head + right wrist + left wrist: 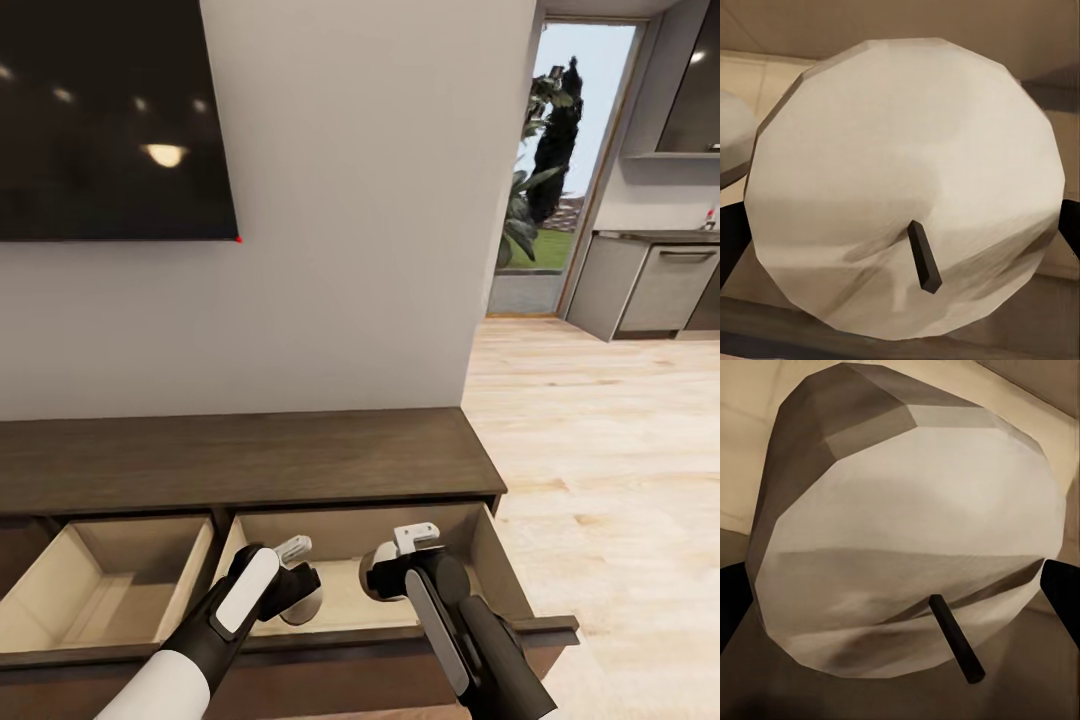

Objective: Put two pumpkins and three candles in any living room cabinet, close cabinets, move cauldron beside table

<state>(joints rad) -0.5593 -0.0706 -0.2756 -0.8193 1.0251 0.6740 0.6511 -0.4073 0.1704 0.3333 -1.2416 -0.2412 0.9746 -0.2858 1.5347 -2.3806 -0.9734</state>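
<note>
left wrist view: a faceted white candle (907, 540) with a dark wick sits clamped between the left gripper's (297, 583) fingers; the right gripper (392, 568) grips another candle (907, 195), both over the cabinet's (250, 455) open beige drawer (480, 560).

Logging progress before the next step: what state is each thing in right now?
Left drawer: open, nothing seen inside.
Right drawer: open, both grippers over it.
Left gripper: shut on a white candle.
Right gripper: shut on another candle.
Television: off.
</note>
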